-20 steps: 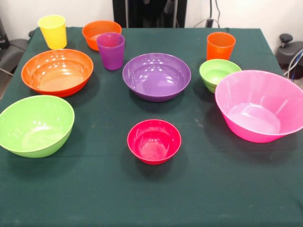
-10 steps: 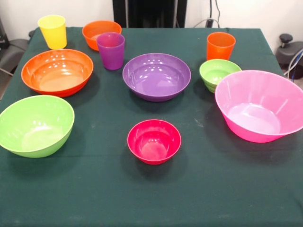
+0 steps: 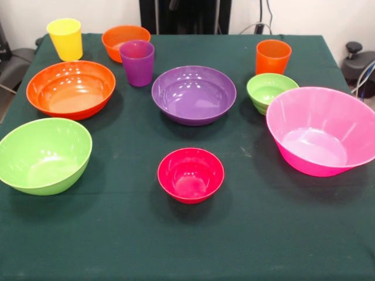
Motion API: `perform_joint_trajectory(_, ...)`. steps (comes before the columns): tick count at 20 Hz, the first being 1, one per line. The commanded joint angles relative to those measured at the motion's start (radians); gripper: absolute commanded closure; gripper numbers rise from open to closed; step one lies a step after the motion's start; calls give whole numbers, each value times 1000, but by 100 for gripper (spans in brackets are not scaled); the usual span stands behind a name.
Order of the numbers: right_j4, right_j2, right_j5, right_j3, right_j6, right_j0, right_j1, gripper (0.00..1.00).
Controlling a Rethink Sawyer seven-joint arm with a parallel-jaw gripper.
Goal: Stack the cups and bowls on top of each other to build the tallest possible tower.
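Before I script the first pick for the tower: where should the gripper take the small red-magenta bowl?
Probably by the rim of the small red-magenta bowl, coming straight down with one finger inside and one outside. It sits upright, mouth open and empty, with bare tablecloth all round it, and its rounded wall tapers, so a side grasp might slip.

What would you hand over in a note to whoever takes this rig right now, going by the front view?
Gripper: not in view; only the pedestal shows at the far side of the table.
Cups, all upright and separate: yellow cup at the far left corner, purple cup beside the small orange bowl, orange cup behind the small green bowl.
Large bowls: orange bowl, lime green bowl, purple bowl, pink bowl.
Small red-magenta bowl stands alone and empty near the middle front.
Done: nothing is stacked.
Left: the whole tower.
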Motion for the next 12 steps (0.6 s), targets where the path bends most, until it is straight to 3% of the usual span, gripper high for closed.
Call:
perform_joint_trajectory(1,-64,142,-131,6,23,-47,110,0)
perform_joint_trajectory(12,-61,153,-123,9,23,-62,113,0)
